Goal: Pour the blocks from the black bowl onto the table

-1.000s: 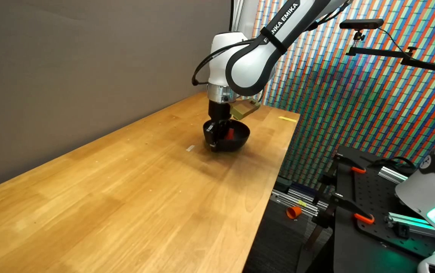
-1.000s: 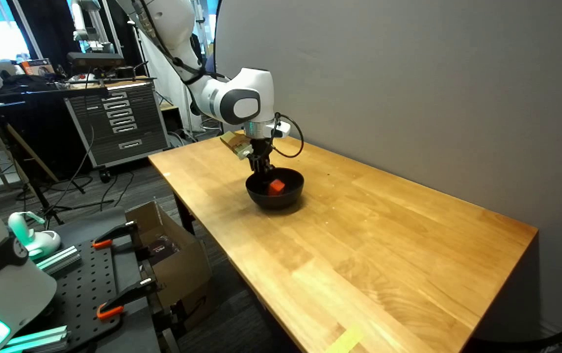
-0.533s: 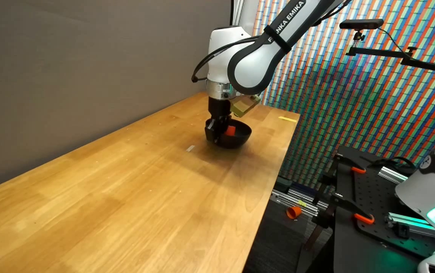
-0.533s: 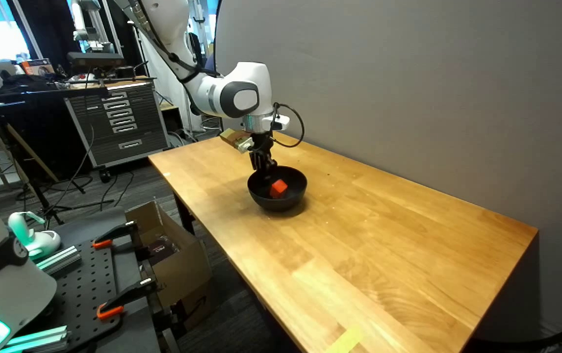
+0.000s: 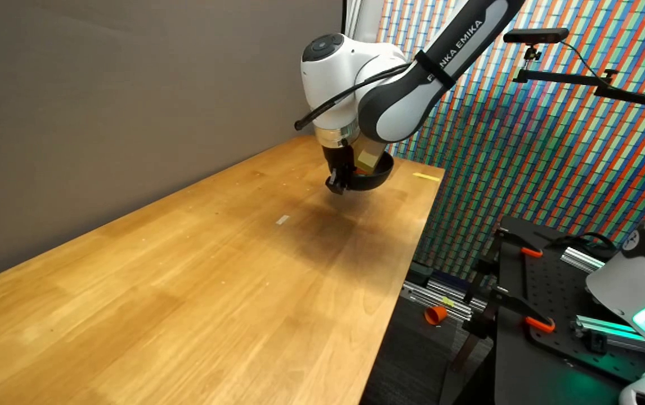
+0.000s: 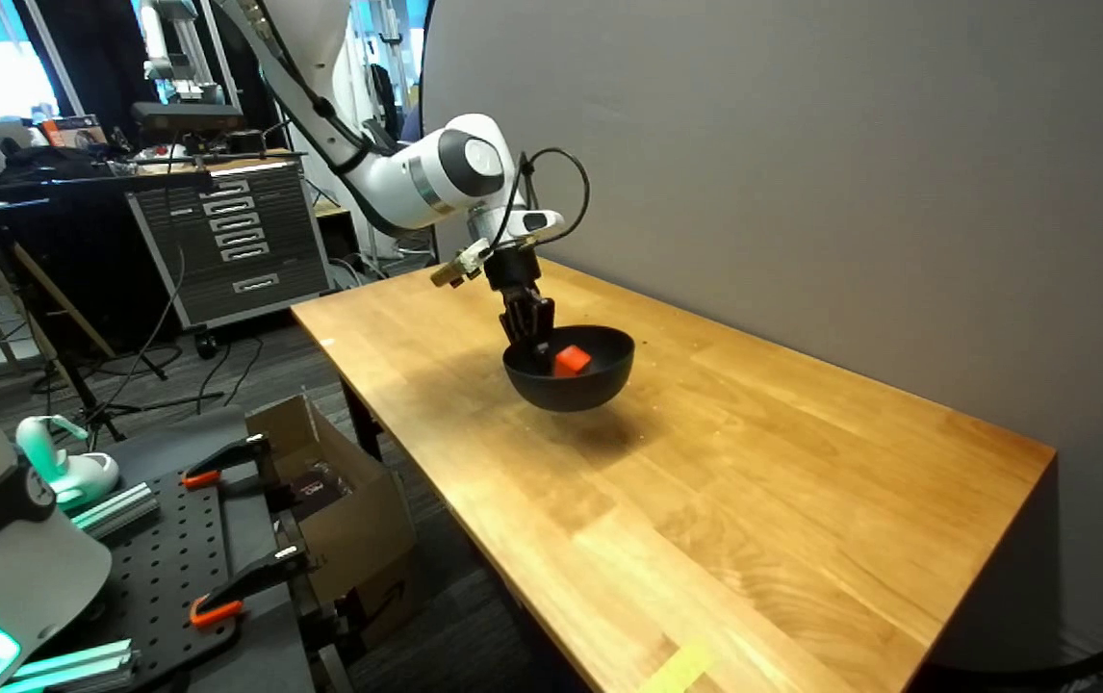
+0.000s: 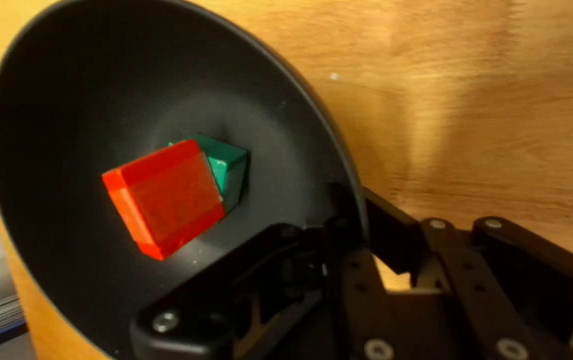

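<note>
My gripper (image 7: 359, 215) is shut on the rim of the black bowl (image 7: 91, 95), with one finger inside and one outside. In both exterior views the bowl (image 5: 377, 179) (image 6: 576, 393) hangs above the light-wood table (image 5: 215, 281) (image 6: 725, 481), its shadow apart below it. The bowl is tilted, with the gripped side lower. The red block (image 7: 171, 192) lies inside the bowl and leans on the green block (image 7: 226, 162). The red block (image 6: 571, 361) also shows in an exterior view. The green block is hidden in both exterior views.
A grey wall (image 5: 148, 101) runs along the table's long side. Yellow tape (image 6: 681, 666) marks one table end. A black side bench with clamps (image 6: 243, 582) and a cardboard box (image 6: 349, 510) stand beside the table.
The bowl has risen off the table and tilted, held in my gripper. The wrist has leaned over. The red block has stayed inside the bowl.
</note>
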`<control>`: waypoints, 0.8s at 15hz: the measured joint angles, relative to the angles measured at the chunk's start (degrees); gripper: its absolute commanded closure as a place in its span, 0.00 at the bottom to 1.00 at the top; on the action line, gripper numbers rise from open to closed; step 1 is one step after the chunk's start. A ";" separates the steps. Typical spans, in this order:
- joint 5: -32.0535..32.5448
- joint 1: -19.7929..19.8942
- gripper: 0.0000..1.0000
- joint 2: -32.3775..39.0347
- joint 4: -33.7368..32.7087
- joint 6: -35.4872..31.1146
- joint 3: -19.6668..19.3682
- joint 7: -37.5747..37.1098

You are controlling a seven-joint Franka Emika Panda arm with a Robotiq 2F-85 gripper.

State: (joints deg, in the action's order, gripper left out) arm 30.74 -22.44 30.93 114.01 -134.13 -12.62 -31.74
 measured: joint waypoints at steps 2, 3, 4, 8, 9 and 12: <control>6.54 -1.41 0.97 -0.16 -0.15 4.03 -0.55 -4.32; 9.90 -1.94 0.97 -0.16 -0.23 6.11 -0.48 -6.42; 13.28 -2.32 0.97 -0.16 -0.25 8.03 -0.22 -8.29; 25.06 -2.49 0.97 0.16 -0.27 17.97 3.15 -14.23; 25.52 -2.18 0.97 0.31 -0.30 20.69 4.53 -14.45; 19.24 1.95 0.97 0.52 -0.42 21.71 11.55 -10.30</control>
State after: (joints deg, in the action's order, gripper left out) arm 49.98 -20.49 31.45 113.59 -112.41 -1.07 -42.04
